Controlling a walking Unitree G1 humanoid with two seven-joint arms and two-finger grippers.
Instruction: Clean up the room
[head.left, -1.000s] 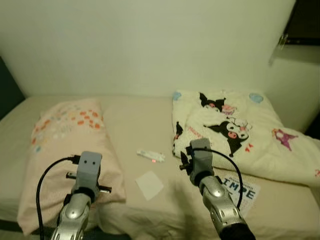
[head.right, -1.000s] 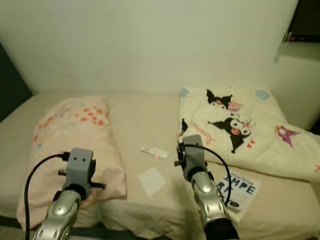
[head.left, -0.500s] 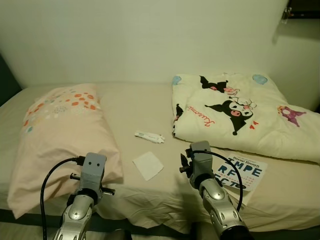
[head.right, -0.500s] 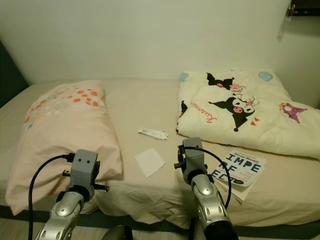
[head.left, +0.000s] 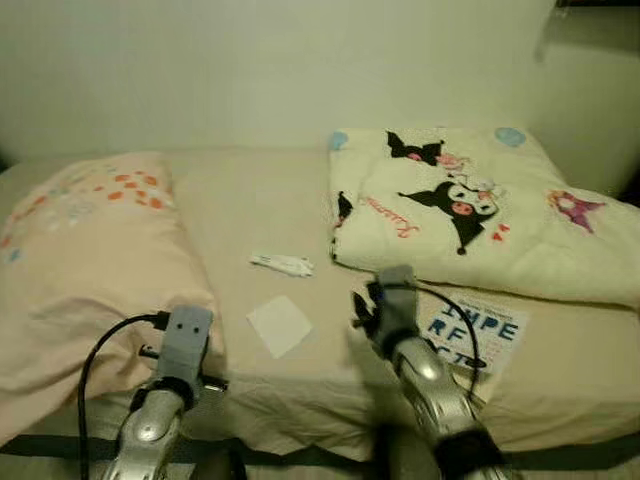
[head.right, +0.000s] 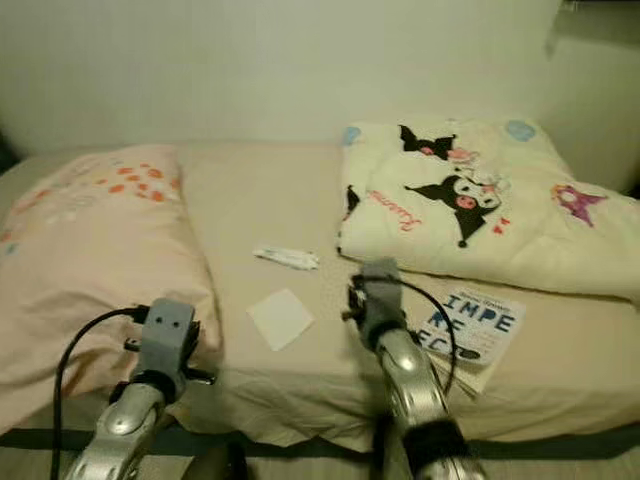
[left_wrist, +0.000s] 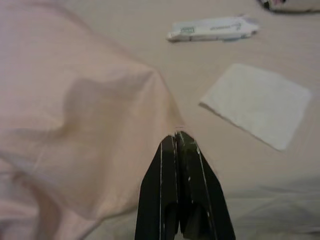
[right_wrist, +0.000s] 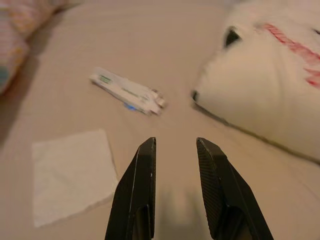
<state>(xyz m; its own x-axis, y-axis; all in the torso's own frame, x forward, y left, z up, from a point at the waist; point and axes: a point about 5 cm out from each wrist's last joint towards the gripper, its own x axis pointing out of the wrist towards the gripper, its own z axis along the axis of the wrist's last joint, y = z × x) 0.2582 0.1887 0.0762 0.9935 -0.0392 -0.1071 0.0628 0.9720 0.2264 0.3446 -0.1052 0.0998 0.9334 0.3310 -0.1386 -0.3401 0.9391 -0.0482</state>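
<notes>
A bed (head.left: 270, 220) spans the scene, its near edge before us. On its right half lies a folded cartoon-print quilt (head.left: 470, 215); on its left, a pink pillow (head.left: 85, 250). A book (head.right: 470, 325) rests at the quilt's near edge, partly behind our right arm. Between pillow and quilt lie the likely litter: a white tissue (head.left: 279, 325) near the bed's front edge and, beyond it, a small wrapper (head.left: 281, 264).

Compared with a second ago, the whole view has shifted: the bed sits higher in frame, so we judge that our camera has moved, not the objects. Tissue and wrapper lie as they did.

Our right gripper (right_wrist: 175, 150) hovers over the sheet with fingers parted and empty, the tissue to its left, the wrapper ahead and to the left. Our left gripper (left_wrist: 179, 140) is closed on nothing, its tip at the pillow's corner.

We judge the cleanup barely begun; the approach puts the wrapper or tissue within the right arm's reach for a first pick.
</notes>
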